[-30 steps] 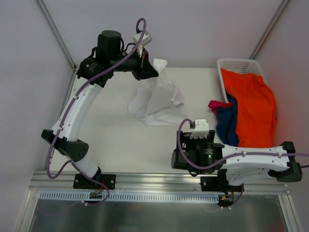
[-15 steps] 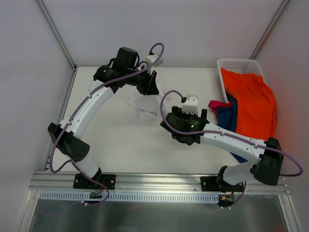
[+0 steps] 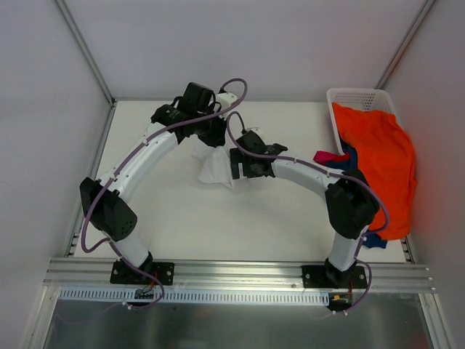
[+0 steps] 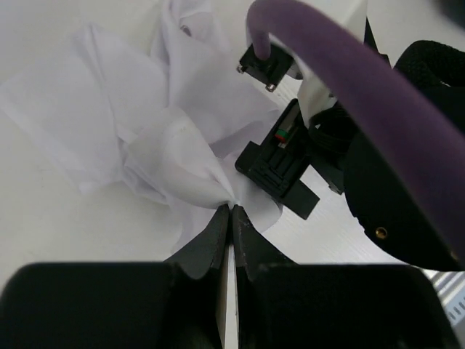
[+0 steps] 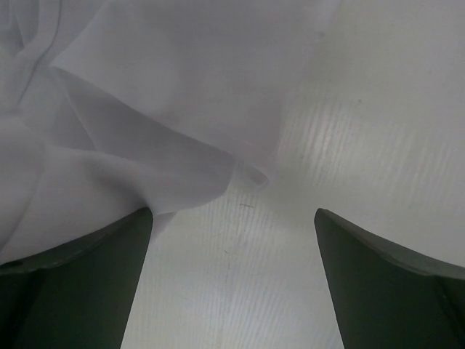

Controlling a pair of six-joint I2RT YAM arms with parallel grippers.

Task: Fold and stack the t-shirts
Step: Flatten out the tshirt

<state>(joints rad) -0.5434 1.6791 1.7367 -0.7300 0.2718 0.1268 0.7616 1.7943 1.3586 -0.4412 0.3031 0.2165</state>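
The white t-shirt [image 3: 215,166] lies crumpled at the table's middle back. My left gripper [image 3: 216,135] is shut on a pinch of its cloth, seen in the left wrist view [image 4: 231,208], with the white t-shirt [image 4: 167,131] bunched beyond the tips. My right gripper [image 3: 235,164] is open at the shirt's right edge. In the right wrist view the right gripper [image 5: 232,218] stands over bare table, and a fold of the white t-shirt [image 5: 145,109] touches its left finger [image 5: 109,254]. The orange t-shirt [image 3: 381,156], navy t-shirt [image 3: 349,155] and magenta t-shirt [image 3: 325,156] lie at the right.
A white lattice basket [image 3: 354,97] stands at the back right corner, with the orange shirt draped out of it. The right arm's wrist [image 4: 290,160] shows close to my left gripper. Walls close in the table on the left, back and right.
My right arm has swung from the near edge across to the white t-shirt. My left gripper has come down and nearer with the shirt, which is now more bunched.
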